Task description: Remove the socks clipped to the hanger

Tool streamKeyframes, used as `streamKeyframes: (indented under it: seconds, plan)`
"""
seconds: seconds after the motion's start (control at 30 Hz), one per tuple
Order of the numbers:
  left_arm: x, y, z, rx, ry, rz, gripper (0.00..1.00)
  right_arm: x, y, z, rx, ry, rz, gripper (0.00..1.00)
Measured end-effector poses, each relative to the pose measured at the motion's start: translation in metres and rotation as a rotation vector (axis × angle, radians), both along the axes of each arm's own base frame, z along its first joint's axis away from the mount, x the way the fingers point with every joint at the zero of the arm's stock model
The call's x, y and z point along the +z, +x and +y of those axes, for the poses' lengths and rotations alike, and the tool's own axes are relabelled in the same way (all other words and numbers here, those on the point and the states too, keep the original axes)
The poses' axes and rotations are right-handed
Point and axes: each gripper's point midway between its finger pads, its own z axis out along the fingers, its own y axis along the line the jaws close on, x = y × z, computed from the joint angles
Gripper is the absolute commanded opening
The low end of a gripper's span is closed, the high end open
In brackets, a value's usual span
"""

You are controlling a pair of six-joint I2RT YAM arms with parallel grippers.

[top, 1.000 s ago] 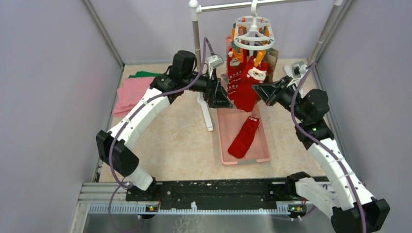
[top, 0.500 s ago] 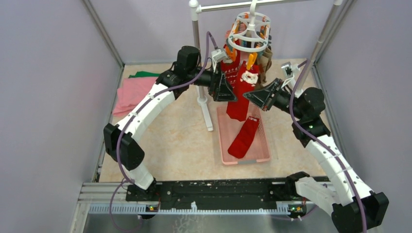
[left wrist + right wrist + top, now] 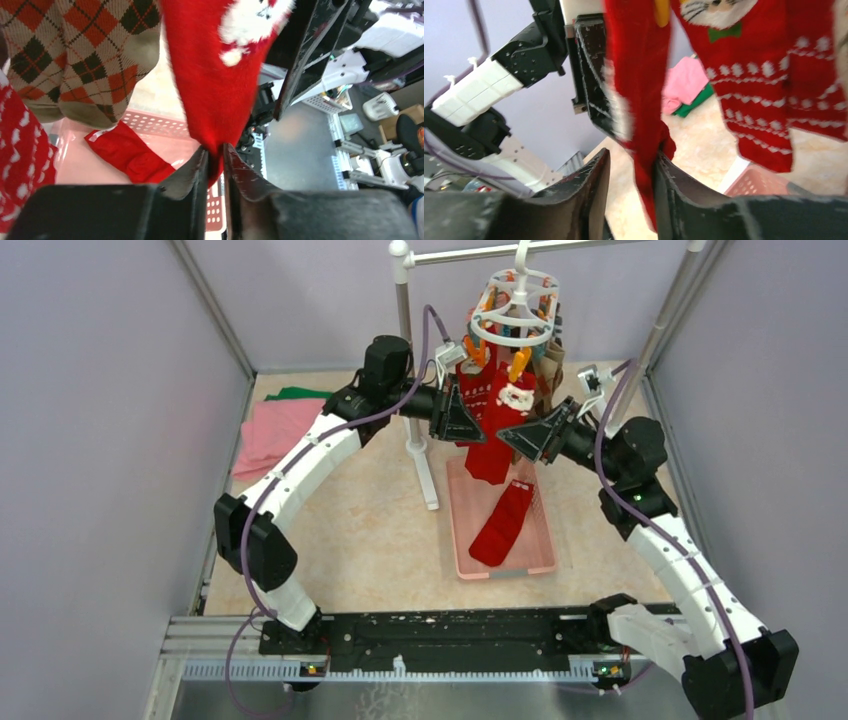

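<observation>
No letters, numbers, brand names or labels are showing legibly in any view. The red sock (image 3: 215,90) is carrying only a white picture patch. The cat-faced sock (image 3: 769,90) is showing a green bow and rows of white marks, and the argyle sock (image 3: 85,55) is showing only diamonds; none of this is reading as text.

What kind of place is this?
Probably a robot test cell: plain lilac wall panels enclose a tabletop, two white-and-black robot arms are bolted to its near edge, and a white plastic ring hanger holds red socks.
</observation>
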Motion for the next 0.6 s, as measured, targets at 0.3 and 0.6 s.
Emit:
streamKeyframes:
  seconds: [0.3, 0.6]
  plan:
    - [-0.003, 0.008, -0.001, 0.044, 0.007, 0.004, 0.0, 0.049, 0.033, -0.016, -0.234, -0.002, -0.099, 0.64]
    - [-0.003, 0.012, -0.002, 0.071, 0.011, 0.004, 0.0, 0.089, 0.067, -0.016, -0.322, -0.012, -0.187, 0.53]
